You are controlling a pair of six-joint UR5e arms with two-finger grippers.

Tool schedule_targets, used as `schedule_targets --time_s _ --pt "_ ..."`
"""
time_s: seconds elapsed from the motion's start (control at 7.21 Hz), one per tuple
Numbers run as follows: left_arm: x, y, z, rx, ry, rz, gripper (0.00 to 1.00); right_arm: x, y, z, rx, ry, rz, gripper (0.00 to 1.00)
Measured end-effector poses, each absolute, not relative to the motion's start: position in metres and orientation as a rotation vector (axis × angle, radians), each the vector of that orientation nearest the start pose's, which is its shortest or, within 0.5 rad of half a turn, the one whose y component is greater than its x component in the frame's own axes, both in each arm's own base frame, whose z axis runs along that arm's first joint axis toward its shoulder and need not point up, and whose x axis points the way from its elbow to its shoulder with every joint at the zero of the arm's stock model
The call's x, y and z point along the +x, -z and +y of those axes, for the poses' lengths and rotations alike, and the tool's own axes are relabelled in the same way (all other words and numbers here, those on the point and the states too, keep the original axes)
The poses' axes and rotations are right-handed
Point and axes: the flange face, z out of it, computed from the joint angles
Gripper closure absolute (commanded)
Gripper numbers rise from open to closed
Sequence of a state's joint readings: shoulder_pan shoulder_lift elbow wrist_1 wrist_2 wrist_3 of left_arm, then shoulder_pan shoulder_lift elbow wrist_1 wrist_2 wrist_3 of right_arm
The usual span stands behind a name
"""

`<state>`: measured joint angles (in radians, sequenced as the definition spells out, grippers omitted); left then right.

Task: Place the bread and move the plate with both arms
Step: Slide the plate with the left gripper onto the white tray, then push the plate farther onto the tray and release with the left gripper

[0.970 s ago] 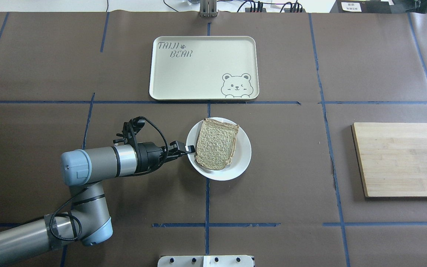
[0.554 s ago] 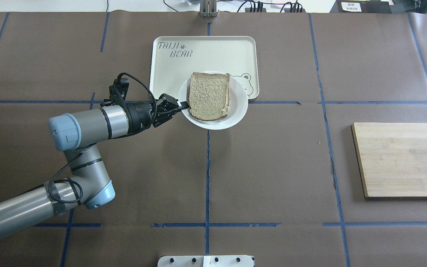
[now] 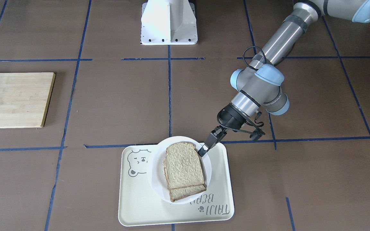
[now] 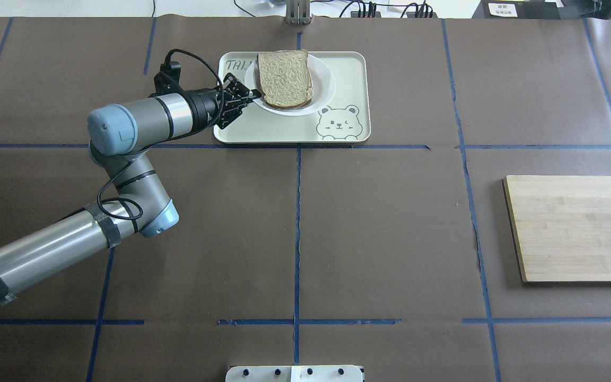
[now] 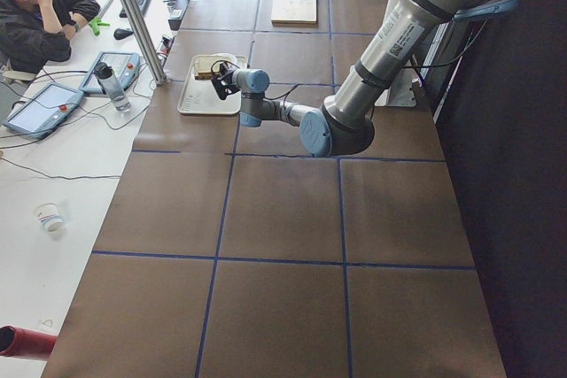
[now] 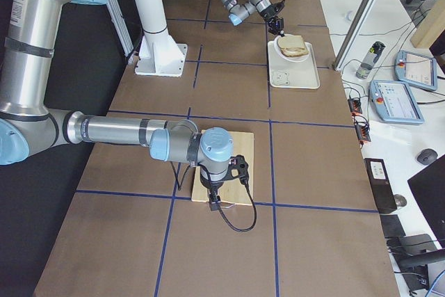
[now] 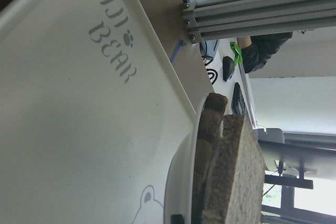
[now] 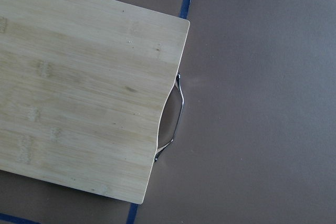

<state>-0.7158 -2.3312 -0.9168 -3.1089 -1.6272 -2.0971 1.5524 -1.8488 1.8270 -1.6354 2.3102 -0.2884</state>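
The white plate (image 4: 322, 85) carries the bread (image 4: 284, 78) and hangs over the cream bear tray (image 4: 348, 69). My left gripper (image 4: 252, 94) is shut on the plate's left rim. In the front-facing view the plate (image 3: 154, 173) looks raised above the tray (image 3: 140, 205), the bread (image 3: 183, 168) shows as two stacked slices, and the left gripper (image 3: 202, 150) pinches the rim. The left wrist view shows the bread (image 7: 231, 171) edge-on above the tray (image 7: 63, 103). My right gripper (image 6: 213, 204) hangs at the cutting board's (image 6: 240, 144) edge; I cannot tell whether it is open or shut.
A wooden cutting board (image 4: 576, 228) lies at the table's right side, with its metal handle (image 8: 176, 114) in the right wrist view. The white base block (image 3: 169, 22) stands at the robot's edge. A person (image 5: 35, 6) sits at a side desk beyond the tray.
My left gripper has carried the plate with the bread away from the robot, from the table's middle to a spot above the bear tray's far left part.
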Motion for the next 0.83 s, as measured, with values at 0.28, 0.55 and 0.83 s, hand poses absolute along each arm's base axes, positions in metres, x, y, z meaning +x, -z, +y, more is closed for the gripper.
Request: schedule_targets --time_s 0.28,0.55,0.83 --pt "0.516 -0.335 -0.633 0.119 0.950 1.652 0.97 0.059 -0.661 -0.370 0.019 0.262 -0.745 0.00" --pt "0.535 -0.314 -0.645 0.122 0.960 1.645 0.81 0.059 -0.661 -0.371 0.019 0.262 -0.745 0.00" --pt "0.546 -0.305 -0.644 0.116 0.951 1.646 0.74 0.059 -0.661 -0.371 0.020 0.262 -0.745 0.00"
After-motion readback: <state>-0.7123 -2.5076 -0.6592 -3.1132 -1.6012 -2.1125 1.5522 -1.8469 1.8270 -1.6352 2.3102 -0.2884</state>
